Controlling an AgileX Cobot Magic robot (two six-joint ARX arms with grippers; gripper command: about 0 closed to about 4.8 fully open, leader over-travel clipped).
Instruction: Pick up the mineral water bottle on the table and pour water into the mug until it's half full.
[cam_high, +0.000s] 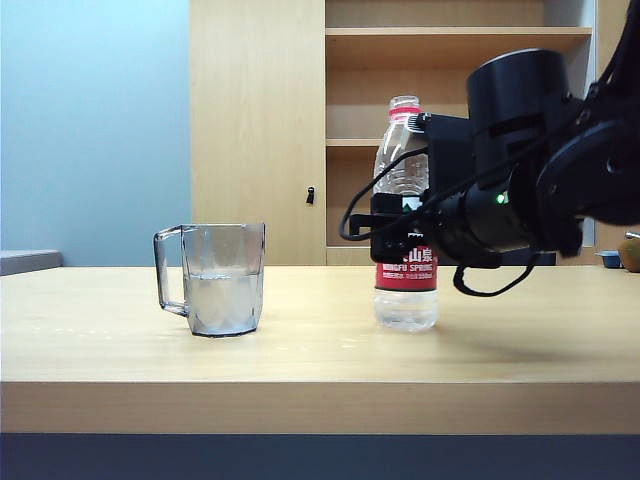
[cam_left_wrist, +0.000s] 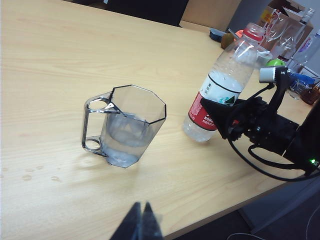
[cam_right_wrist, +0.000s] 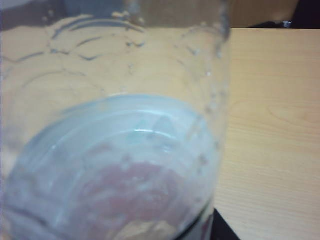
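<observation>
The counter (cam_high: 320, 350) carries the upright mineral water bottle (cam_high: 405, 300), grasped at its label by the right gripper (cam_high: 392, 238). The mug (cam_high: 224, 280), well apart, is roughly half full of water (cam_high: 224, 300). Release squarely, keeping the bottle vertical. The left gripper (cam_left_wrist: 141, 222) hovers clenched near the counter's edge.

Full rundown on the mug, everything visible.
The mug is clear, greyish, plastic- or glass-like, with faceted walls, an eight-sided rim and an angular squared handle pointing away from the mineral water bottle. It stands upright on the table, apart from the bottle, with water filling roughly its lower half. Nothing touches it but the table. A few droplets lie on the wood beside its handle. The right gripper is at the bottle; the left gripper sits shut, well clear.
</observation>
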